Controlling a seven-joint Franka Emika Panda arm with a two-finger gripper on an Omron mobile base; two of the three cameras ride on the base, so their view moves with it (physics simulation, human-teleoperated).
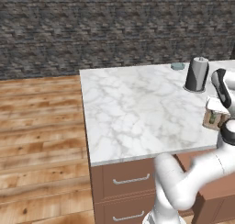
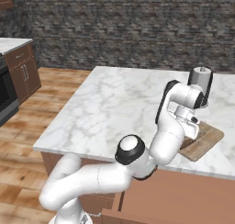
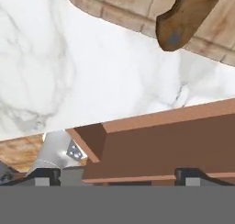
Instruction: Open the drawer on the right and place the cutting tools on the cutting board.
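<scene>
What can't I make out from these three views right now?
- Drawer contents: in the hand view only part of the inside shows.
- Brown-handled tool on the cutting board: its working end is cut off by the hand view's top edge.
- Cutting board surface: the arm covers part of it in both base views.

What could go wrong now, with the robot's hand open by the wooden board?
1. The brown-handled tool lies with its end at the rim of the tan wooden cutting board. The open gripper nearby might nudge it onto the white marble counter.
2. The reddish-brown wooden drawer stands open below the counter edge, so the white arm could bump it.
3. The tall grey cylinder stands close behind the arm, and a wide swing might topple it.
</scene>
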